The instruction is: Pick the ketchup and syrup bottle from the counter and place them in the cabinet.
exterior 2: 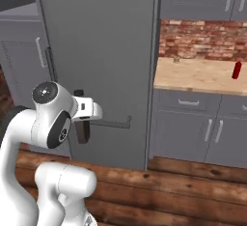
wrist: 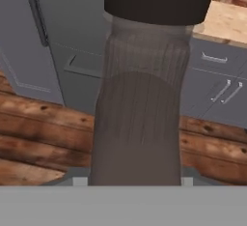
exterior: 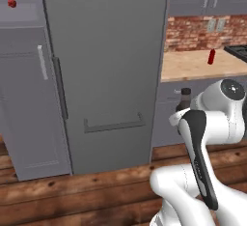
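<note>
while the claw point(exterior 2: 83, 123) grasps the syrup bottle point(wrist: 140, 104), ketchup point(exterior: 211, 56) stands on the counter point(exterior: 193, 65).

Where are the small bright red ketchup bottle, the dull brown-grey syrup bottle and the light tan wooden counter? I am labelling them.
small bright red ketchup bottle point(exterior 2: 237, 70): right base view, its body.
dull brown-grey syrup bottle point(wrist: 142, 119): hand view, its ribbed body.
light tan wooden counter point(exterior: 193, 64): left base view, bare top.

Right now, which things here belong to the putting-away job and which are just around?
For the job:
- syrup bottle, held in the hand
- ketchup, upright on the counter

Just around:
- fridge
- brick wall
- wooden floor
- small red object, upper left
</note>
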Robot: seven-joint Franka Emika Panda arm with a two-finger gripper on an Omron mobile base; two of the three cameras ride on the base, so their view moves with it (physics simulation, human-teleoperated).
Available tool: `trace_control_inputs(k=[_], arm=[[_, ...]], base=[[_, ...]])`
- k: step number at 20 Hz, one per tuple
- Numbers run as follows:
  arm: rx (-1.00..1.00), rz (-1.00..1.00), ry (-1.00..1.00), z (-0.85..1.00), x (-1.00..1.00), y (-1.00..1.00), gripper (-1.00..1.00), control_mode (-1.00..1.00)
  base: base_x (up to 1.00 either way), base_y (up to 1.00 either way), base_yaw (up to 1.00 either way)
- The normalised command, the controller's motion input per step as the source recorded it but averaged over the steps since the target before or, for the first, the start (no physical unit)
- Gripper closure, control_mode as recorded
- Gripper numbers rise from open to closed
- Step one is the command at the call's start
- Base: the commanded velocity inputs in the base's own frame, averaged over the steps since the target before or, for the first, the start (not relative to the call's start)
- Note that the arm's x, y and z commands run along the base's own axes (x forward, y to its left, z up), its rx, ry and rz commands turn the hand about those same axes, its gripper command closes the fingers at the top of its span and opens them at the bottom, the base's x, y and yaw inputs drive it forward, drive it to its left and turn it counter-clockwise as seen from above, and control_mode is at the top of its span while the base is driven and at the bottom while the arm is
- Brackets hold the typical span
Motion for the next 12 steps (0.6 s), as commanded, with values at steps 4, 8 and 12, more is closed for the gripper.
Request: trace_control_inputs(k=[4,8,12], arm=[[0.00,0.00,0.00,0.00,0.00,0.00,1.00,1.00],[0.00,0.00,0.00,0.00,0.00,0.00,1.00,1.00],[0.00,0.00,0.00,0.00,0.00,0.00,1.00,1.00]], base=[[0.00,1.00,0.00],[0.00,1.00,0.00],[0.00,0.95,0.00]])
